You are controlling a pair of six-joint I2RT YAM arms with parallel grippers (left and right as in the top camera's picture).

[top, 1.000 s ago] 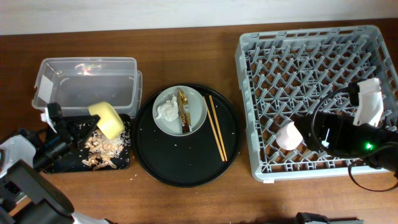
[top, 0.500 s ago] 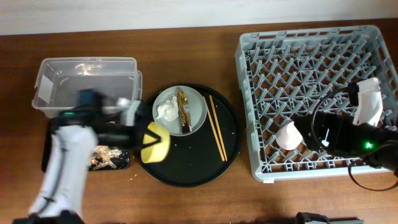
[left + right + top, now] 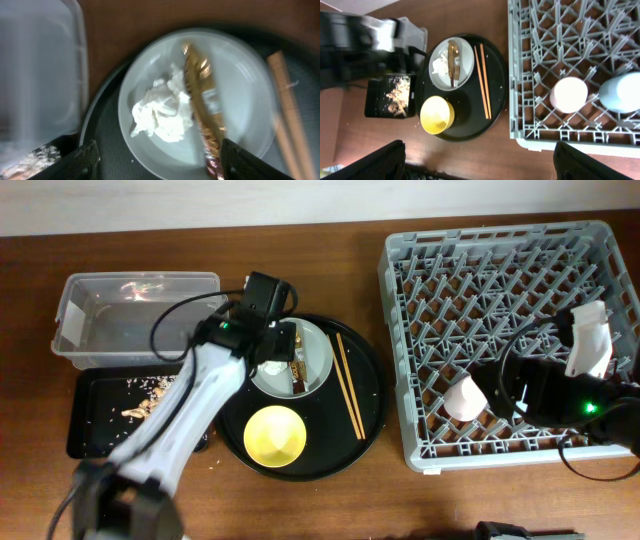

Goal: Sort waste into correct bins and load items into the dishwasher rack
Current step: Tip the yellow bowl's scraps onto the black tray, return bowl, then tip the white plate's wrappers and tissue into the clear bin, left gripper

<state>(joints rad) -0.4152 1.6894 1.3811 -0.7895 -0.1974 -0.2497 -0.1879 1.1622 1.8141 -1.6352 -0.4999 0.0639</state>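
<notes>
My left gripper [image 3: 160, 166] hangs open over the pale grey plate [image 3: 312, 352], with nothing between its fingers [image 3: 84, 161]. On the plate lie the crumpled white napkin [image 3: 162, 111] and the brown-gold wrapper [image 3: 202, 115]. The yellow bowl [image 3: 275, 435] stands upright on the round black tray [image 3: 330, 455], with two chopsticks [image 3: 348, 385] beside the plate. Food scraps [image 3: 140, 405] lie in the shallow black tray [image 3: 95, 420], in front of the clear tub [image 3: 135, 315]. In the dishwasher rack [image 3: 500, 280] stand a pink cup [image 3: 569, 94] and a light blue cup [image 3: 622, 92]. My right gripper [image 3: 480, 167] is open and high above the table.
The left arm [image 3: 190, 410] stretches diagonally across the shallow black tray and the round tray's left edge. The right arm [image 3: 560, 395] sits over the rack's near right corner. Bare wooden table [image 3: 300, 510] lies along the front edge.
The left gripper carried the yellow bowl from the shallow black tray to the round tray, let it go upright, and moved across over the plate. The right arm has not moved.
</notes>
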